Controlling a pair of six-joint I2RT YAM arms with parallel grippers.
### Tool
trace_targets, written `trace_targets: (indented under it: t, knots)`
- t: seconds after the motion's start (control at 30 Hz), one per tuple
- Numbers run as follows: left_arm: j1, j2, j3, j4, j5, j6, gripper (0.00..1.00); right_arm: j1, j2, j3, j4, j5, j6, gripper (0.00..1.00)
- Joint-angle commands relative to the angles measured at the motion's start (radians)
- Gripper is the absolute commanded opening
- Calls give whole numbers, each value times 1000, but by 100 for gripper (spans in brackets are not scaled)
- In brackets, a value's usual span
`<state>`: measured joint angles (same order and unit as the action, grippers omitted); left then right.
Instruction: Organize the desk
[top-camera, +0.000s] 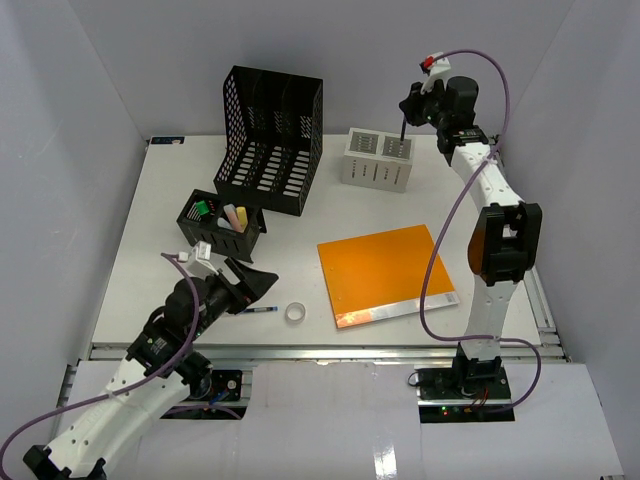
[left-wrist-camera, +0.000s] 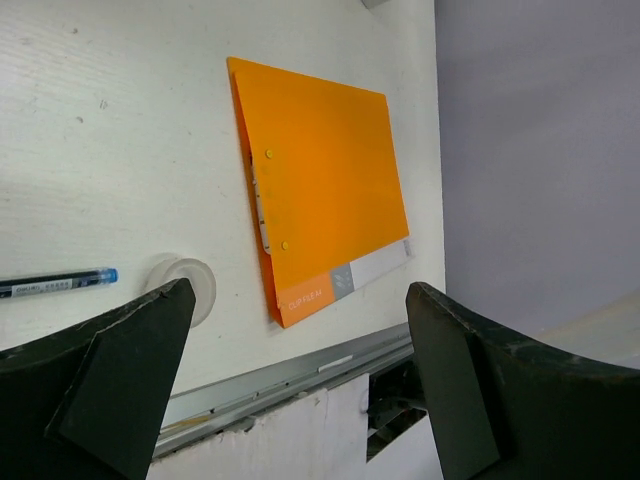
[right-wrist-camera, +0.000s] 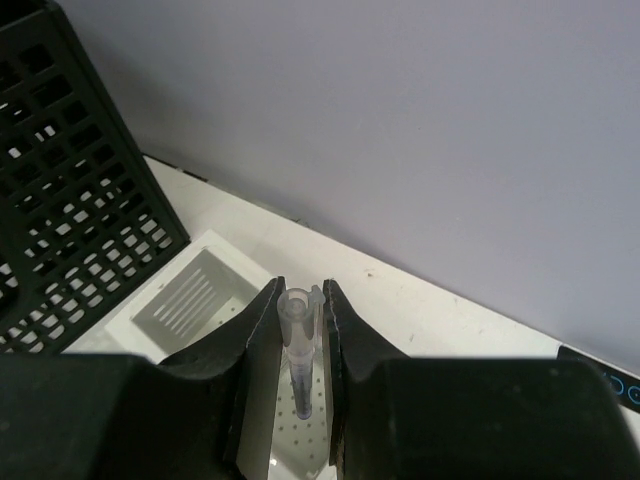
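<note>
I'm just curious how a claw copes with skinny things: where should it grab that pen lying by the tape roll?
Probably mid-barrel, coming straight down from above. The pen lies flat on the desk, so only its long sides are free. The open left claw should close across its thin width, keeping clear of the tape roll beside its blue end.

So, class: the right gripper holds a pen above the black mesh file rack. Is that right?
Not quite. The right gripper holds the pen above the white pen holder, not the black rack. The top external view shows this.
</note>
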<state>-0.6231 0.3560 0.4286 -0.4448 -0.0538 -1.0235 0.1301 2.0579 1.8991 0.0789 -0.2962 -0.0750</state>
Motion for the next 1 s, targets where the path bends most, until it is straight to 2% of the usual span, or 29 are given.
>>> trace_targets:
  t: [0.0, 0.07, 0.17, 0.3, 0.4, 0.43, 0.47, 0.6, 0.63, 0.7, 0.77, 0.8, 0.83, 0.97]
  knots:
    - [0, 32, 5, -85, -42, -78, 98, 3, 52, 58, 144, 23, -9, 9]
    - [0, 52, 10, -87, -37, -57, 98, 3, 75, 56, 151, 21, -6, 14]
    - [0, 111, 39, -86, -40, -2, 98, 3, 94, 33, 150, -13, 4, 29]
    - [0, 218, 118, -83, -26, 165, 98, 2, 73, -15, 145, -79, 2, 48]
    - [0, 337, 206, -98, 34, 311, 98, 0, 17, -26, 98, -126, -41, 63]
    - [0, 379, 237, -104, 53, 357, 98, 0, -5, -26, 75, -144, -60, 69]
    - [0, 413, 265, -114, 87, 422, 98, 2, -27, -28, 33, -155, -74, 80]
    - [0, 549, 410, -123, 182, 638, 98, -8, -217, -113, -123, -324, -185, 95]
    - [0, 577, 447, -124, 211, 700, 98, -10, -267, -150, -167, -395, -217, 97]
    - [0, 627, 484, -125, 290, 859, 95, -10, -387, -224, -262, -630, -303, 97]
    - [-1, 679, 522, -152, 346, 983, 91, -6, -480, -381, -339, -823, -409, 97]
    - [-1, 687, 525, -161, 352, 1004, 91, -5, -536, -406, -342, -886, -416, 96]
    - [-1, 729, 541, -212, 355, 1120, 90, 0, -624, -540, -354, -965, -451, 92]
    - [-1, 791, 533, -337, 350, 1298, 92, 3, -808, -830, -358, -1051, -554, 90]
